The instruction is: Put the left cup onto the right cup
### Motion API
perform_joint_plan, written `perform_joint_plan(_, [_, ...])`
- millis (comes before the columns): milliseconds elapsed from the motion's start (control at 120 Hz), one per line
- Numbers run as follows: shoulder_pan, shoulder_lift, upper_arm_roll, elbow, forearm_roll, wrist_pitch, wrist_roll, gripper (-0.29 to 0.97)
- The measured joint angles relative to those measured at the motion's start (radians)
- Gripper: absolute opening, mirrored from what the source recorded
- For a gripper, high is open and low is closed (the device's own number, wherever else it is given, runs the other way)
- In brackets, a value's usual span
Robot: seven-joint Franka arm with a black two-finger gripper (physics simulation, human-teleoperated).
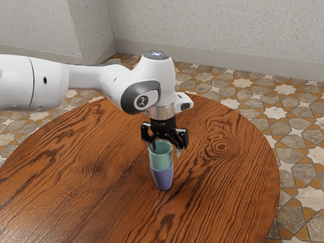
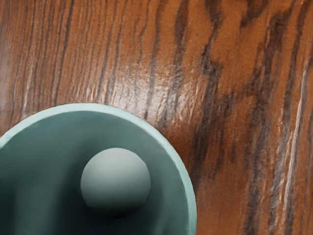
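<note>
Nesting in the purple cup (image 1: 162, 178), the teal cup (image 1: 161, 156) stands stacked; the pincer (image 1: 165, 146) spreads at its nine and three o'clock, likely to free it.

One teal cup (image 1: 162, 157), one purple cup (image 1: 163, 179), one table (image 1: 76, 177)

Teal cup (image 1: 162, 158) upright, nested in upright purple cup (image 1: 163, 179); stack near centre of wooden table (image 1: 76, 177)

The upper cup (image 1: 162, 154) sits nested upright in the lower cup (image 1: 163, 178), which stands on the table (image 1: 76, 167) near its centre, with the gripper (image 1: 165, 146) directly above the stack, its fingers flanking the rim.
</note>
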Motion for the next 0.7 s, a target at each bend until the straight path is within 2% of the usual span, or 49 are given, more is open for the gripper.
perform_joint_plan(250, [0.038,-0.055,0.029,0.216,0.014,-0.179,0.009,0.66])
perform_joint_plan(575, [0.086,-0.121,0.13,0.305,0.006,-0.38,0.155,0.67])
perform_joint_plan(700, [0.115,-0.13,0.14,0.329,-0.007,-0.432,0.243,0.68])
